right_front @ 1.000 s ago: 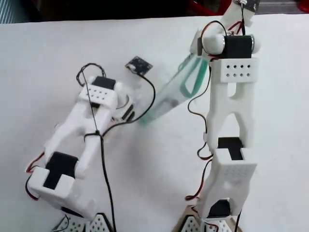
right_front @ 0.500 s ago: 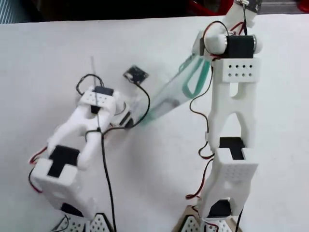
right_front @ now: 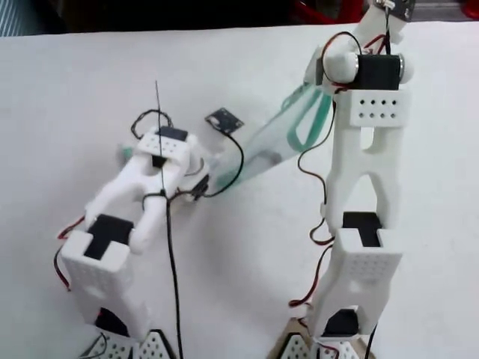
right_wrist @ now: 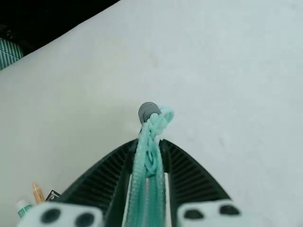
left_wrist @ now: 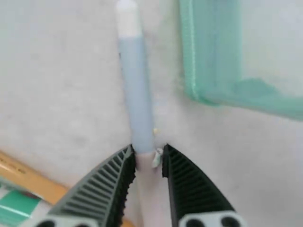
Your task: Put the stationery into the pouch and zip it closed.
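A pale blue pen [left_wrist: 136, 90] with a white tip lies on the white table, and my left gripper [left_wrist: 147, 151] is shut on its near end. Beside the pen sits a corner of the translucent pouch [left_wrist: 227, 56] with teal trim. In the high view the pouch [right_front: 269, 146] slants up from the table beside the left gripper [right_front: 200, 178] to the right gripper [right_front: 318, 75]. My right gripper [right_wrist: 150, 144] is shut on the pouch's teal zipper edge [right_wrist: 149, 161], just behind the grey zipper pull [right_wrist: 148, 112]. The far end of the pouch hangs lifted.
A yellow pencil [left_wrist: 28, 177] and a green-and-white item [left_wrist: 14, 208] lie close behind the left gripper; both also appear far off in the right wrist view as the pencil [right_wrist: 37, 193] and green item [right_wrist: 22, 208]. The table's dark far edge [right_front: 187, 19] runs along the back.
The left arm has swung a little to the right, toward the pouch's low end. The right arm and the pouch's raised end have shifted slightly right.
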`<state>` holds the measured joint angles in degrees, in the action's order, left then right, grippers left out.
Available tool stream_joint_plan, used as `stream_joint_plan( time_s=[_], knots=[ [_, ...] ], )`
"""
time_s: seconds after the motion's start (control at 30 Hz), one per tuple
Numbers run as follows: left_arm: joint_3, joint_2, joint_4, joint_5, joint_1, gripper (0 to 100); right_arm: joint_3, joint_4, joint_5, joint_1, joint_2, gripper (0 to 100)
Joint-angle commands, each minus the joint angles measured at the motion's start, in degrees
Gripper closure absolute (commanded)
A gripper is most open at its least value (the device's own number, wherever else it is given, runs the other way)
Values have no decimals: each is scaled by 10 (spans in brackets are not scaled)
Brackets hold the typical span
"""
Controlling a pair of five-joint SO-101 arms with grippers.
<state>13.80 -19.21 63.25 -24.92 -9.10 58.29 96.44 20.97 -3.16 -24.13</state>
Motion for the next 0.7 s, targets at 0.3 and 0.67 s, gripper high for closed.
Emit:
stream_joint_plan(
  time_s=[0.3, 0.67],
  knots=[
    [-105, 311, 122, 27, 45, 972, 4, 0, 2, 0, 4, 981],
    [-102, 665, 27, 303, -79, 969, 11, -58, 25, -82, -10, 981]
  ],
)
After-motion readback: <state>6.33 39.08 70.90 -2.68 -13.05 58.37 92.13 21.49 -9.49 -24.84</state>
